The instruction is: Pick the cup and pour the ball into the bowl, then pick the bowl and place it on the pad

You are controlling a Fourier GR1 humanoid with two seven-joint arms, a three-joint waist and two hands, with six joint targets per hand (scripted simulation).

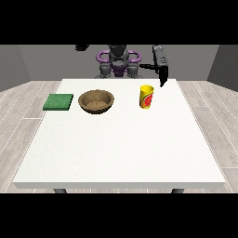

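Cup (146, 96) upright on table (116, 148), hand (162, 76) just behind it

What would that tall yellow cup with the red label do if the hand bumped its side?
The yellow cup with the red label stands upright, taller than wide, so a high knock would probably tip it. Its round wall suggests it could then roll on the white table. It looks rigid and likely light.

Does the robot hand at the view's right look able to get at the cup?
Probably yes: the robot hand hangs just behind the upright cup, with nothing between them.
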